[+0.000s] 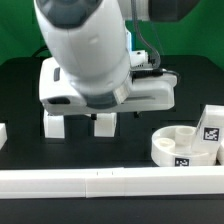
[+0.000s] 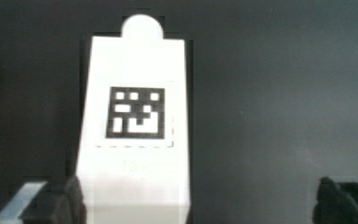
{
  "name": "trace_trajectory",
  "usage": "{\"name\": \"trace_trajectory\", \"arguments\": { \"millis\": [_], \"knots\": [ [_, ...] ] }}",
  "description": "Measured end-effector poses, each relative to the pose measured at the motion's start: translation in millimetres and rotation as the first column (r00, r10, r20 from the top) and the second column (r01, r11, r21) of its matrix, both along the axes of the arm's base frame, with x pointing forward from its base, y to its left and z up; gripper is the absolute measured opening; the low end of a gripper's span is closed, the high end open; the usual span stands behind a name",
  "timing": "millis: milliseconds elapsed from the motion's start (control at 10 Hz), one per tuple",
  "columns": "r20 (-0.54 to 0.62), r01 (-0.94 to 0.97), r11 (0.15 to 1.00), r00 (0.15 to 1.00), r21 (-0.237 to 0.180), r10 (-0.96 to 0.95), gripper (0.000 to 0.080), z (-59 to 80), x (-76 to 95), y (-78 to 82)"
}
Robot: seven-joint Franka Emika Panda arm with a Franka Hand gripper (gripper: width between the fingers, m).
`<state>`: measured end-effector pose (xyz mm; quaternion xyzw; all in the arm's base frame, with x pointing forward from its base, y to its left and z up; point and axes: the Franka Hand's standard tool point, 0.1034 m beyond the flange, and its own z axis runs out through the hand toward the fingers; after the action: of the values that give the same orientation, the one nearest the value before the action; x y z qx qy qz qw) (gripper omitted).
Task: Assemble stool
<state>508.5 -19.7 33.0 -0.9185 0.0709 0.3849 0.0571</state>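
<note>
While ext shows seat [image 1: 165,148], wrist shows leg [image 2: 131,130]

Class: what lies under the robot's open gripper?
A short white block leg with a black-and-white square tag lies on the black table beneath the gripper. The leg's underside is covered, and its end nearest the camera is partly out of frame.

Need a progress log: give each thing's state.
Tool: open, holding nothing.
Leg: lying flat, tag up, ungripped.
Seat: lying sockets up.
Other leg: by the seat; fitted or not, unclear.
</note>
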Motion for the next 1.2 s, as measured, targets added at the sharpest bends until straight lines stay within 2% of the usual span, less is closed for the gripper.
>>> {"name": "trace_trajectory", "arguments": {
  "millis": [100, 200, 300, 600, 1000, 1200],
  "knots": [
    [-0.074, -0.002, 0.999, 0.997, -0.040, -0.001, 0.0649, 5.8, -5.2, -3.7],
    [-0.139, 0.000, 0.999, 0.990, -0.032, -0.005, 0.0649, 3.2, -6.0, -8.0],
    [-0.113, -0.002, 0.999, 0.994, -0.037, -0.002, 0.0649, -2.8, 1.5, -8.9],
    [-0.114, -0.001, 0.999, 0.993, -0.037, -0.003, 0.0649, -2.8, 0.3, -9.4],
    [-0.124, 0.004, 1.000, 0.992, -0.022, -0.007, 0.0649, -14.9, -5.9, -16.2],
    [-0.123, -0.010, 1.000, 0.992, -0.003, 0.009, 0.0649, -13.5, -5.0, -15.1]
  ]
}}
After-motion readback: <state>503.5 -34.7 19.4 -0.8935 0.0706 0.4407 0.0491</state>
